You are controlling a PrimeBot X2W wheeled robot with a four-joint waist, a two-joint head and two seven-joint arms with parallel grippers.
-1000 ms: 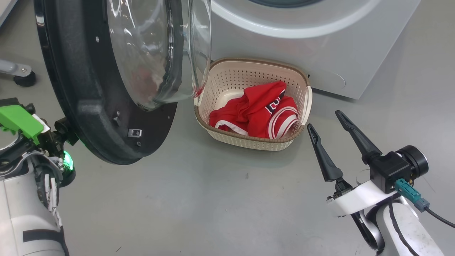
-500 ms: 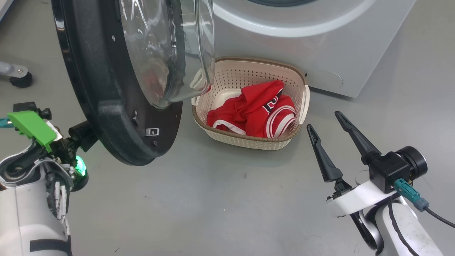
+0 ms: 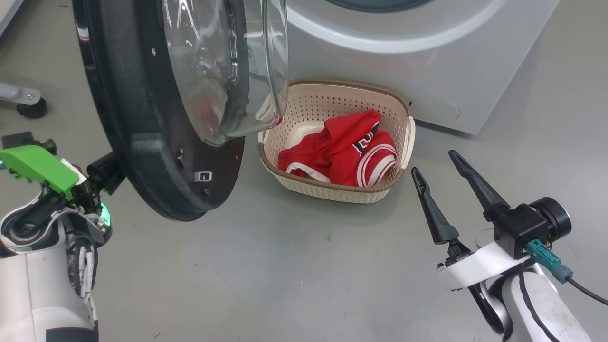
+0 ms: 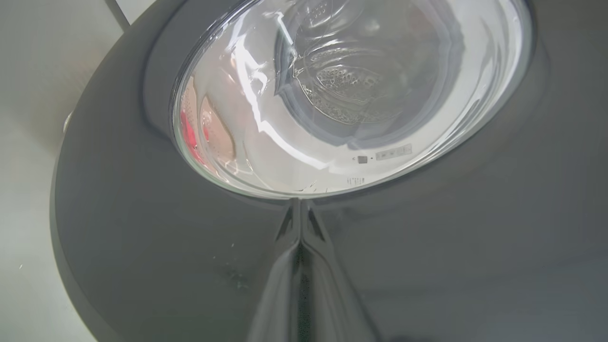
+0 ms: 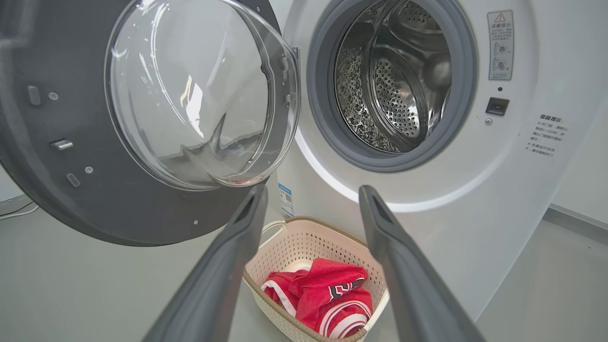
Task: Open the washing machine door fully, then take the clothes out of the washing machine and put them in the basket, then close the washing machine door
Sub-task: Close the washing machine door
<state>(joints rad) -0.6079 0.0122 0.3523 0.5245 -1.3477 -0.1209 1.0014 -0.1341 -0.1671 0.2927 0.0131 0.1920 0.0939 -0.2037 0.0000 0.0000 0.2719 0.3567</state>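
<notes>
Head view: clothes [image 3: 342, 152] in basket [image 3: 332, 191], near, fwd-left of right end effector [image 3: 432, 161], spread wide.

glossy clear glass washing machine door [image 5: 190, 95], perforated shiny steel drum [image 5: 389, 85], cream plastic basket [image 3: 332, 102]

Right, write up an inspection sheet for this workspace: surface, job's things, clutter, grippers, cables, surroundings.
Surface: grey floor, smooth, a few small dark specks.
Job's things: washing machine door open, swung out to the left; drum looks empty; red clothes lie in the basket, which stands on the floor before the washing machine.
Clutter: nothing seen.
Grippers: left gripper shut, tips against the door's outer face; right gripper open, empty, right of the basket.
Cables: black cable from a teal connector at the right wrist.
Surroundings: castor foot at the far left.
</notes>
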